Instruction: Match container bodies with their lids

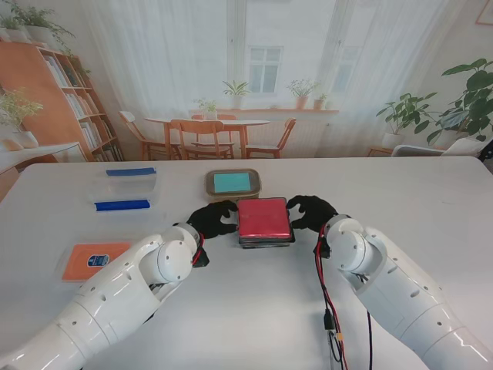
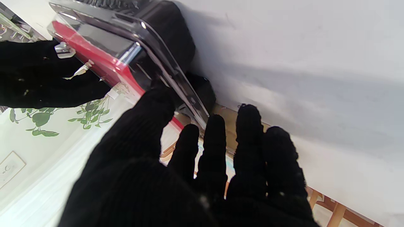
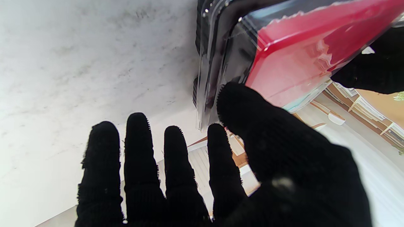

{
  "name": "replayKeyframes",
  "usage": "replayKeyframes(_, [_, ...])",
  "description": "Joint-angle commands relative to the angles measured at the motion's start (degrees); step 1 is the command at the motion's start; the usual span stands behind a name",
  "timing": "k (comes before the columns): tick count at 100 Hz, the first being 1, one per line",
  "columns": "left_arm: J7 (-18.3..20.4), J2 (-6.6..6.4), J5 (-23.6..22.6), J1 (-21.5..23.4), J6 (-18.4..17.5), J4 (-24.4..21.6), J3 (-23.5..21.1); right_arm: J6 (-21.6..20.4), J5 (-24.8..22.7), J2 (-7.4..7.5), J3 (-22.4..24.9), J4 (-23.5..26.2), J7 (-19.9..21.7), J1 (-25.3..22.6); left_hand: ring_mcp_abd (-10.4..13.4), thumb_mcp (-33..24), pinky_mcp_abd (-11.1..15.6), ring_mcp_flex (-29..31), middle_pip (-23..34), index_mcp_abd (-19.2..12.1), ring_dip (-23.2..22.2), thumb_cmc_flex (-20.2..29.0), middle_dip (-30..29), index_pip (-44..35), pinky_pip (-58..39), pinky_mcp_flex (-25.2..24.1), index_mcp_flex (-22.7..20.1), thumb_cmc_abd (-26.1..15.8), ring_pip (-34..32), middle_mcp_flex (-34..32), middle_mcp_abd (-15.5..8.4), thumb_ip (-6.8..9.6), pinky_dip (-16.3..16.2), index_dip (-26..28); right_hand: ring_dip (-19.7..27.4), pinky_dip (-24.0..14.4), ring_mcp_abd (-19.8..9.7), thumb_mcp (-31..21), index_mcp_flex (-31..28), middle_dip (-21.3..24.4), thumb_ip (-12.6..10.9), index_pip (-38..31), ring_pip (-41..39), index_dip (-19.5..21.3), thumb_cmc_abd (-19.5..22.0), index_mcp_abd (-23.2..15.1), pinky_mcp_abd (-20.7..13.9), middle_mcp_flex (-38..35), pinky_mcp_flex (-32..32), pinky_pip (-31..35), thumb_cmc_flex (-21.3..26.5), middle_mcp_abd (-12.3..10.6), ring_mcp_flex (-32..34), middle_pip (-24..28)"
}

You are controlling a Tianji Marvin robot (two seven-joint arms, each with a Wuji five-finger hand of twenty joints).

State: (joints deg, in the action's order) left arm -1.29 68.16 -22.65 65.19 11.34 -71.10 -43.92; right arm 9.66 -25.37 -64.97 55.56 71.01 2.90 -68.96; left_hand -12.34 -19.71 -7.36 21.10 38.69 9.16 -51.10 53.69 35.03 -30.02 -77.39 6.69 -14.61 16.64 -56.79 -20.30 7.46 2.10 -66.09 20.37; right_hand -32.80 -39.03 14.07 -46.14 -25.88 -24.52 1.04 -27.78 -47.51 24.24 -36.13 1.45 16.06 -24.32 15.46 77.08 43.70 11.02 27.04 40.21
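The red-lidded box [image 1: 264, 222] is hemmed on both sides — left hand [image 1: 213, 220] against its left edge, right hand [image 1: 310, 211] against its right. Just beyond it sits the teal-lidded box [image 1: 233, 183]. Nearer to me the table [image 1: 262, 308] lies bare between the arms — the far right is open too.

Home dining room — wooden table and chairs [image 1: 206, 132], bookshelf [image 1: 68, 100], windowsill plants [image 1: 236, 92]
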Motion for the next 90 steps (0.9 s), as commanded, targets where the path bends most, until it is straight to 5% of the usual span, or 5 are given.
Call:
replayKeyframes(1, [0.00, 0.55, 0.07, 0.19, -0.45, 0.00, 0.10, -0.37, -0.09, -0.40, 0.04, 0.62, 0.57, -0.20, -1.18, 3.28, 1.96, -0.43, -0.75, -3.30, 0.71, 0.93, -0.07, 0.05, -0.66, 0.41, -0.73, -1.26, 0.20, -0.61, -0.56, 0.01, -0.38, -0.46, -0.41, -0.55, -0.45, 2.19, -1.35, -0.57, 1.63, -1.15, -1.42, 0.28, 0.12, -4.35, -1.27, -0.59, 0.48, 2.51, -2.72, 0.34, 1.43, 0.88])
replayKeyframes(90, [-0.69, 0.90, 0.56, 0.31, 0.11, 0.90, 0.37, 0.13, -1.25, -0.19, 1.34, 2.31, 0.00, -1.83, -1.30, 2.72, 1.80, -0.09, -0.60, -3.21, 0.77, 1.39, -0.07, -0.27, -0.80, 0.79, -1.02, -1.18, -0.11, -0.64, 0.00, 0.36, -0.25, -0.32, -0.42, -0.46, -0.48, 1.58, -1.28, -0.55, 1.69, -1.45, -1.77, 0.25, 0.00, -4.29, -1.47, -0.55, 0.69, 2.84, -2.31, 0.39, 1.55, 1.17])
